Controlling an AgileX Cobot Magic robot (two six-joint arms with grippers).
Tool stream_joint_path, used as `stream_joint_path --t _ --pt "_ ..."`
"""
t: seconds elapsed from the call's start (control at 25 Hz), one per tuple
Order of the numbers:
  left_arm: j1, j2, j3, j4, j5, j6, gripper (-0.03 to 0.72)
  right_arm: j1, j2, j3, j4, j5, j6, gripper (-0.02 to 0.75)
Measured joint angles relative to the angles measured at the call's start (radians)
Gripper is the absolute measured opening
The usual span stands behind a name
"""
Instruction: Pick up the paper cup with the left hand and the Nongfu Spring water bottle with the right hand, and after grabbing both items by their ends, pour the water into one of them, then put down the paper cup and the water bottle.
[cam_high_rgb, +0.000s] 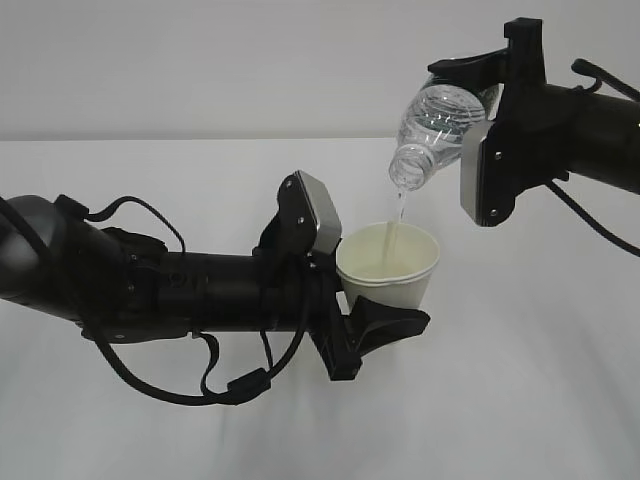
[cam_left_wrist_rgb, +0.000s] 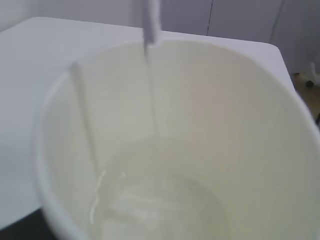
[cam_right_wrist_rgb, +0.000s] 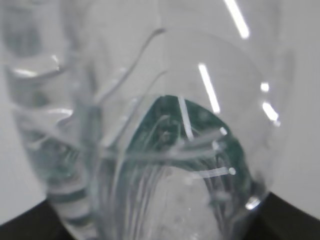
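Note:
My left gripper (cam_high_rgb: 385, 310) is shut on the white paper cup (cam_high_rgb: 392, 265), held upright above the table in the middle of the exterior view. Up at the right, my right gripper (cam_high_rgb: 480, 75) is shut on the Nongfu Spring water bottle (cam_high_rgb: 435, 125), which is tipped with its open mouth down-left over the cup. A thin stream of water (cam_high_rgb: 399, 212) falls from the mouth into the cup. The left wrist view is filled by the cup's cream inside (cam_left_wrist_rgb: 210, 125), with the stream (cam_left_wrist_rgb: 151, 80) landing in pooled water (cam_left_wrist_rgb: 160, 210). The right wrist view shows only the clear ribbed bottle (cam_right_wrist_rgb: 150, 165), its green label dimly visible through it.
A white table (cam_high_rgb: 520, 400) lies below both arms, with a pale wall behind it. The left arm's body and cables (cam_high_rgb: 160, 300) stretch across the left half of the exterior view. The right arm (cam_high_rgb: 580, 125) comes in from the upper right.

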Motion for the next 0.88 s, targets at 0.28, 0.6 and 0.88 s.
stream_joint_path --t 0.28,0.6,0.88 --pt "0.0 0.002 0.0 0.006 0.0 -0.002 0.45 0.0 0.0 0.0 0.0 0.0 -0.005 0.466" --pt "0.0 0.002 0.0 0.009 -0.006 -0.002 0.45 0.0 0.0 0.0 0.0 0.0 -0.014 0.466" --pt "0.0 0.002 0.0 0.013 -0.006 -0.002 0.45 0.0 0.0 0.0 0.0 0.0 -0.018 0.466"
